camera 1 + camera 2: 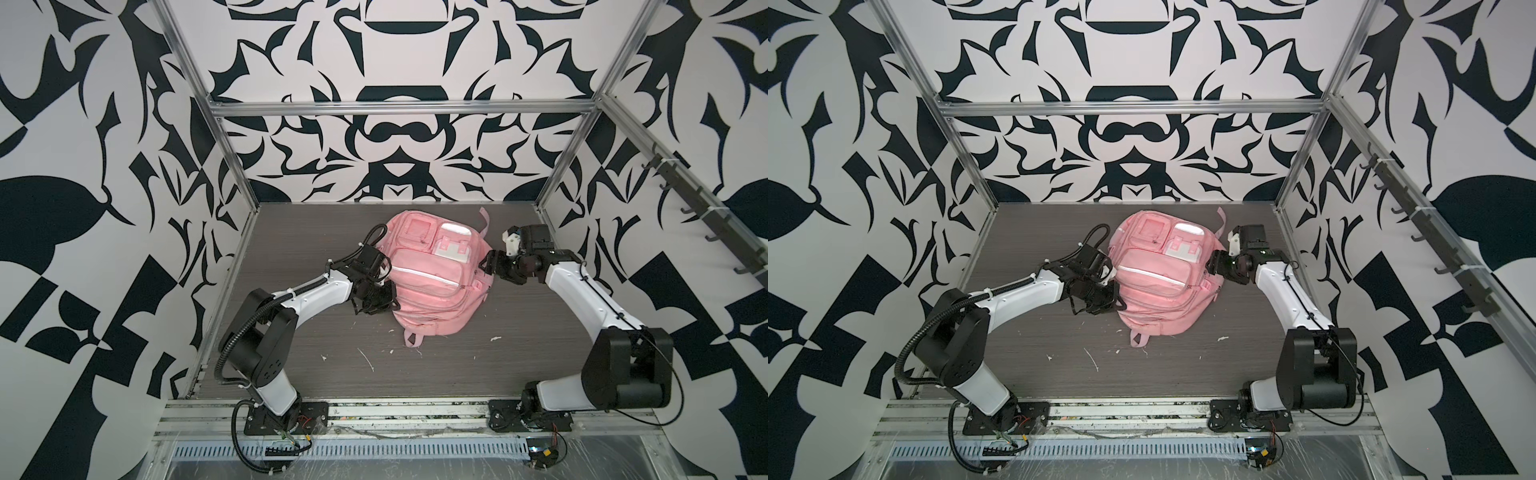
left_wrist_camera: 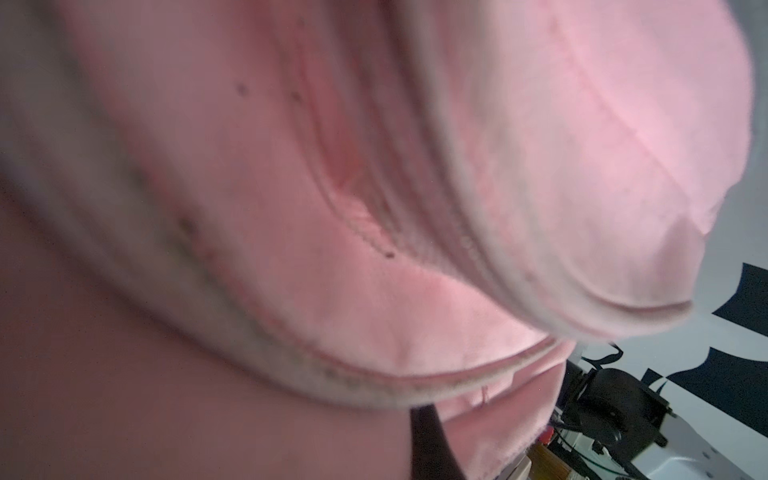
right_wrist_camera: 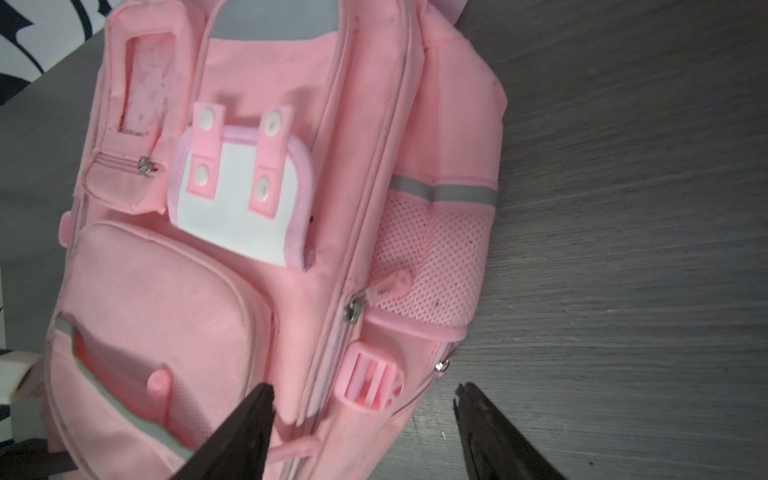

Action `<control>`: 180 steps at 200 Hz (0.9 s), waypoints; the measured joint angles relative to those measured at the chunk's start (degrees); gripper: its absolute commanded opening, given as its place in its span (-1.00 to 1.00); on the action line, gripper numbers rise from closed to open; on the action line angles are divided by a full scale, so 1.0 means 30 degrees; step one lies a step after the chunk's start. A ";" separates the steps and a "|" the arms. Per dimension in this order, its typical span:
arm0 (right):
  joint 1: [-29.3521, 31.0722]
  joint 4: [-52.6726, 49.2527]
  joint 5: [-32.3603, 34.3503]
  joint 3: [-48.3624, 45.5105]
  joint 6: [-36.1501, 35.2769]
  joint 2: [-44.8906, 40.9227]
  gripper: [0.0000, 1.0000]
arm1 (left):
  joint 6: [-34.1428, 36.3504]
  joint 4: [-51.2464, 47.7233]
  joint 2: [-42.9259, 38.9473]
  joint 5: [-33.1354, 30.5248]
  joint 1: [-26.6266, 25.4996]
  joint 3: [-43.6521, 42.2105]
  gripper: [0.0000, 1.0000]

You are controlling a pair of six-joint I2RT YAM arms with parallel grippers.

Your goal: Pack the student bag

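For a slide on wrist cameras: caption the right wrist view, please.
Right gripper, jaws open astride the edge of the pink student bag lying on a dark wood-grain table.

In both top views the whole tabletop [image 1: 519,345] [image 1: 1237,374] is seen from high above its front edge, facing down toward the back wall [image 1: 399,124]; nearly the same scene is shared. The bag [image 2: 582,145] [image 3: 249,291] is filmed blurred, from very close, in the left wrist view, and from slightly farther in the right wrist view.
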 measured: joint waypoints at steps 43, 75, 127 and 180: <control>-0.3891 0.0240 -0.0393 -0.0984 0.1297 0.1027 0.43 | 0.0313 0.0095 -0.1821 0.1355 0.0015 -0.1537 0.51; -0.4619 0.0299 -0.0364 -0.0160 0.1727 0.3512 0.43 | 0.0736 -0.0313 -0.4692 0.2754 0.2055 -0.1209 0.88; -0.4510 0.1712 -0.1974 0.2076 0.2404 0.7140 0.28 | 0.1712 -0.0197 0.1035 0.3133 0.6382 0.4524 0.93; -0.3082 0.1268 -0.2528 0.5515 0.2018 1.0469 0.06 | 0.1137 0.0619 0.7337 0.3322 0.5952 0.7140 0.80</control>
